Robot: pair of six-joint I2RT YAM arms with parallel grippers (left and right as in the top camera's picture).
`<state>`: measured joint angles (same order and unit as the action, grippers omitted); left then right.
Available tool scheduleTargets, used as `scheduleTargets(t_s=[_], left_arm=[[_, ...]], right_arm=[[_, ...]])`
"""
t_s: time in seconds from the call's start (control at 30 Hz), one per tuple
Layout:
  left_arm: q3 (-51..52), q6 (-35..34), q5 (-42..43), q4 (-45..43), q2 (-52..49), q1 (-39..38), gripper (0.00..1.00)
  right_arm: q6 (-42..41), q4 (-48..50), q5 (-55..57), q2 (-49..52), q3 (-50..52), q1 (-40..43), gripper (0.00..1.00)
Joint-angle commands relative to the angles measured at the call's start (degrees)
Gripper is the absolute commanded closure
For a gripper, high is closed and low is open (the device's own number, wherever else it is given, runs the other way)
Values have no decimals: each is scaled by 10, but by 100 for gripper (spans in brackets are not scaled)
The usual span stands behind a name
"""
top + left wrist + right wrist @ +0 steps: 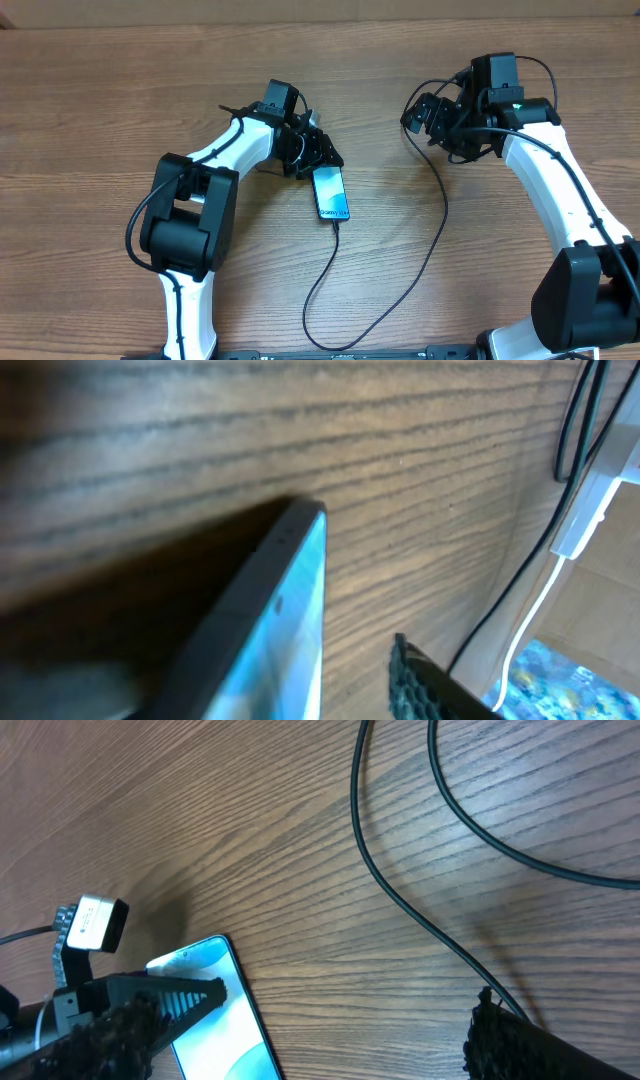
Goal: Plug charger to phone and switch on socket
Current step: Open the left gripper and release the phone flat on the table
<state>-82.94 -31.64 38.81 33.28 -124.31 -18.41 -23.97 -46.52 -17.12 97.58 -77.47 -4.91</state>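
Observation:
The phone (331,193) lies on the wooden table with its blue screen lit. It also shows in the left wrist view (290,630) and the right wrist view (215,1030). The black charger cable (437,225) meets the phone's near end, loops toward the front edge, then runs up under my right gripper (425,118). My left gripper (318,160) is at the phone's far end. One finger stands apart from the phone's edge, with bare wood between them. My right gripper (350,998) is wide open and empty above the cable (400,910). The socket is hidden.
A small white block with a thin white cord (590,510) shows past the table edge in the left wrist view, and I cannot tell what it is. Both white arms reach in from the front. The table's far edge runs along the top of the overhead view.

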Motion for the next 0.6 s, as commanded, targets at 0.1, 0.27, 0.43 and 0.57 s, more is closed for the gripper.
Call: scheduleTargets(t_s=[0.1, 0.27, 0.43, 0.57], left_arm=[[3, -7, -77, 37, -2, -3, 40], [3, -7, -101, 59, -2, -3, 35], [3, -7, -110, 74, -2, -3, 30], [3, -7, -110, 76, -2, -3, 24]], right_arm=[[3, -2, 6, -13, -5, 0, 0], [2, -2, 6, -13, -5, 0, 0], [2, -2, 6, -13, -5, 0, 0], [2, -2, 6, -13, -5, 0, 0]])
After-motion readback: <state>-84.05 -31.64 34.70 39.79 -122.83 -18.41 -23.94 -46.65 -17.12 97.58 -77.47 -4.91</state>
